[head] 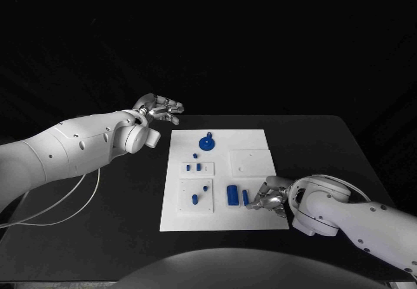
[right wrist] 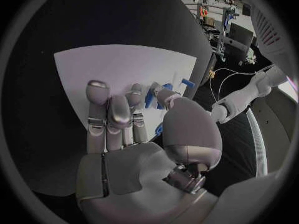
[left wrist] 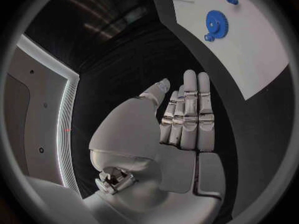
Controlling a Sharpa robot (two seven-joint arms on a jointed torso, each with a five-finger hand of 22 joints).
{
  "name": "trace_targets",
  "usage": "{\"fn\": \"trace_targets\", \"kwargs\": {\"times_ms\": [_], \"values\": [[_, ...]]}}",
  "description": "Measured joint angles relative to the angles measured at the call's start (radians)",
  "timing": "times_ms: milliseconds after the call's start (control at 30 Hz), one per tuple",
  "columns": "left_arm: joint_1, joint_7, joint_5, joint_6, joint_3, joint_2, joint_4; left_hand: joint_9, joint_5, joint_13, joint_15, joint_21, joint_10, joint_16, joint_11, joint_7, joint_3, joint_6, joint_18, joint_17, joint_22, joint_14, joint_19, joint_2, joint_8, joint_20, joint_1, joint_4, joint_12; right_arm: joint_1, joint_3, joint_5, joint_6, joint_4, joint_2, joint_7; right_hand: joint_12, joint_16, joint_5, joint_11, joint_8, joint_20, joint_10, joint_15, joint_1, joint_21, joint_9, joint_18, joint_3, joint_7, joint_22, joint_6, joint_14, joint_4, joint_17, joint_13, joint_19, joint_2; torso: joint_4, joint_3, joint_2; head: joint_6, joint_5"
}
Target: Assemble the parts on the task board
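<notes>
The white task board [head: 261,135] lies in the middle of the black table. A blue gear [head: 206,143] sits near its far end, also in the left wrist view as the gear [left wrist: 216,24]. Small blue parts [head: 196,167] and short pegs [head: 206,188] stand left of centre. A thick blue cylinder [head: 232,194] and a thin blue pin [head: 246,195] lie near the front. My right hand [head: 270,197] is well above the board's right front edge, fingertips just beside the pin in the head view, fingers curled, holding nothing that I can see. My left hand [head: 161,109] hovers off the board's far left corner, fingers straight and empty.
A raised white square plate [head: 252,161] sits on the board's right half. A pale cable [head: 74,198] curves over the table at the left. Bare black tabletop surrounds the board on all sides.
</notes>
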Motion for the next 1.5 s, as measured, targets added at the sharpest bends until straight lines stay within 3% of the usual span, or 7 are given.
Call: {"fn": "trace_targets", "kwargs": {"times_ms": [567, 733, 867, 1067, 1500], "values": [[0.000, -0.006, -0.002, 0.003, 0.000, 0.001, -0.002, 0.000, 0.000, 0.000, 0.001, 0.000, 0.000, 0.000, 0.000, 0.000, 0.000, 0.000, 0.000, 0.000, 0.005, -0.001, 0.000, 0.000, 0.000, 0.000, 0.000, 0.000, 0.000, 0.003, 0.003, 0.027, 0.035, -0.023, 0.011, -0.012, 0.000, -0.003, 0.000, 0.000, 0.001, 0.000, 0.000, 0.000, 0.015, 0.000, -0.014, 0.000, 0.029, -0.003, -0.002, 0.004, 0.000, -0.071, -0.002, -0.001, 0.000, 0.015, 0.0006, -0.0005, 0.000, 0.000, -0.001], [0.000, -0.008, -0.004, 0.006, -0.001, 0.001, -0.006, 0.000, 0.000, 0.000, 0.004, 0.000, 0.000, 0.000, 0.000, 0.000, 0.000, 0.000, 0.000, 0.000, 0.005, -0.004, 0.000, 0.000, 0.000, 0.000, 0.000, 0.000, 0.000, 0.005, 0.005, 0.051, 0.039, -0.033, 0.013, -0.012, 0.000, -0.003, 0.051, 0.000, 0.007, 0.000, 0.000, 0.000, 0.004, 0.000, -0.021, 0.000, 0.037, -0.005, -0.002, 0.006, 0.000, -0.106, -0.004, -0.002, 0.000, 0.026, 0.0003, -0.0004, 0.000, 0.000, 0.002], [0.000, -0.009, -0.004, 0.007, -0.002, 0.001, -0.016, 0.000, 0.000, 0.000, 0.004, 0.000, 0.000, 0.000, 0.000, 0.000, 0.000, 0.000, 0.000, 0.000, 0.005, -0.004, 0.000, 0.000, 0.000, 0.000, 0.000, 0.000, 0.000, 0.005, 0.005, 0.067, 0.039, -0.036, 0.013, -0.012, 0.000, -0.003, 0.063, 0.000, 0.007, 0.000, 0.000, 0.000, 0.004, 0.000, -0.024, 0.000, 0.036, -0.005, -0.002, 0.006, 0.000, -0.116, -0.004, -0.003, 0.000, 0.026, -0.0004, -0.0002, -0.001, 0.000, 0.001], [0.000, -0.010, -0.005, 0.007, -0.002, 0.000, -0.024, 0.000, 0.000, 0.000, 0.004, 0.000, 0.000, 0.000, 0.000, 0.000, 0.000, 0.000, 0.000, 0.000, 0.005, -0.004, 0.000, 0.000, 0.000, 0.000, 0.000, 0.000, 0.000, 0.005, 0.004, 0.083, 0.041, -0.033, 0.012, -0.011, 0.000, -0.003, 0.070, 0.000, 0.007, 0.000, 0.000, 0.000, 0.004, 0.000, -0.025, 0.000, 0.029, -0.005, -0.001, 0.006, 0.000, -0.123, -0.006, -0.004, 0.000, 0.026, -0.0006, 0.0005, 0.000, 0.000, 0.000], [0.000, -0.011, -0.006, 0.008, -0.002, 0.000, -0.026, 0.000, 0.000, 0.000, 0.004, 0.000, 0.000, 0.000, 0.000, 0.000, 0.000, 0.000, 0.000, 0.000, 0.010, -0.004, 0.000, 0.000, 0.000, 0.000, 0.000, 0.000, 0.000, 0.001, 0.002, 0.110, 0.057, -0.016, 0.002, -0.005, 0.004, -0.003, 0.143, 0.000, 0.006, 0.000, 0.000, 0.000, 0.005, 0.000, -0.035, 0.000, -0.027, -0.005, -0.001, 0.006, 0.000, -0.131, -0.009, -0.007, 0.000, 0.026, -0.0004, 0.0005, 0.000, 0.000, 0.002]]}}
